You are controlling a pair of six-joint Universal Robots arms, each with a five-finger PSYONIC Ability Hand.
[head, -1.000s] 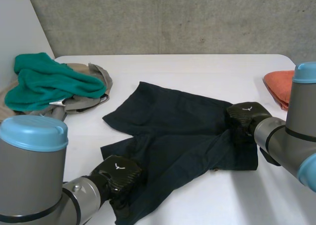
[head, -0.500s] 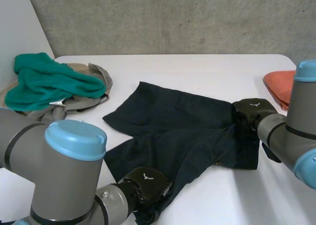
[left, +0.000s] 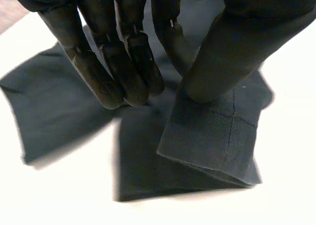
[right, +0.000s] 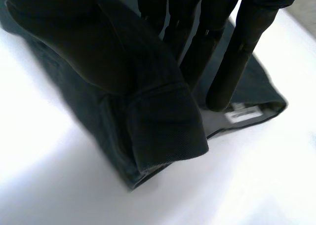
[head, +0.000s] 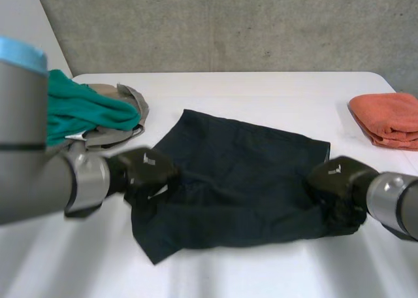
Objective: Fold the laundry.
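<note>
While each hand grips one side of the dark garment (head: 241, 180), the cloth lies near the middle of the white table (head: 261, 89), doubled over into a rough four-sided shape. The left hand (head: 147, 170) is at the garment's left edge. In its wrist view the fingers (left: 123, 79) lie close together and nearly straight, and the thumb (left: 232, 47) bears on a raised flap (left: 212, 136), so the fold looks pinched between them. The right hand (head: 336, 183) is at the right edge. Its straight fingers (right: 232, 52) stand side by side against a thick rolled hem (right: 163, 131), which appears trapped against the thumb side.

To do this step well, I judge that both edges should travel level and at equal pace, with light tension across the span, and be released only once the layers lie flat and the edges line up.

The fabric is a matte, fine-woven weave, limp enough to crease, with a stitched seam on the flap and a pale label (right: 242, 115) near the right fingertips. A plush teal cloth (head: 85, 108) is heaped on a beige one (head: 121, 134) at the left. A folded orange towel (head: 388, 118), soft and rounded, sits well apart at the right.
</note>
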